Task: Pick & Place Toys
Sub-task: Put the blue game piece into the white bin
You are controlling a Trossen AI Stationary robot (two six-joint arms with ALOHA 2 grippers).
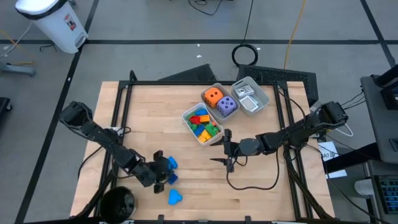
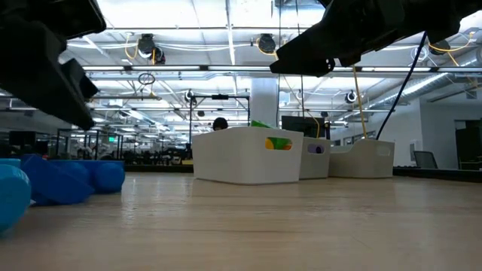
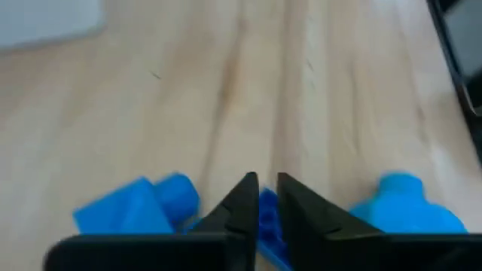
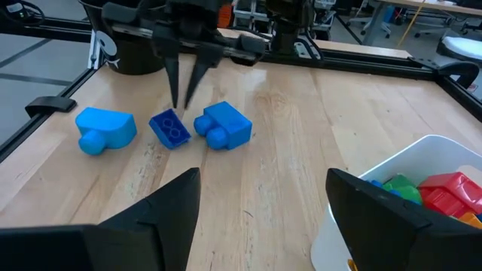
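Between two loose blue bricks (image 4: 105, 129), left gripper (image 3: 260, 203) jaws nearly closed above the middle blue brick (image 4: 170, 128).

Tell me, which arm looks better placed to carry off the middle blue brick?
The left. Its gripper is already just above the small blue brick, while the right gripper hangs open near the tray.

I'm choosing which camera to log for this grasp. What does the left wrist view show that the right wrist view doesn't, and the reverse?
Only the left wrist view: the left gripper from behind, fingers nearly closed above the small blue brick.

Only the right wrist view: the open right gripper, the white tray of coloured bricks, the small brick's studded top, and the table's black frame.

Both: three blue bricks in a row on the wooden table, the left gripper over the middle one.
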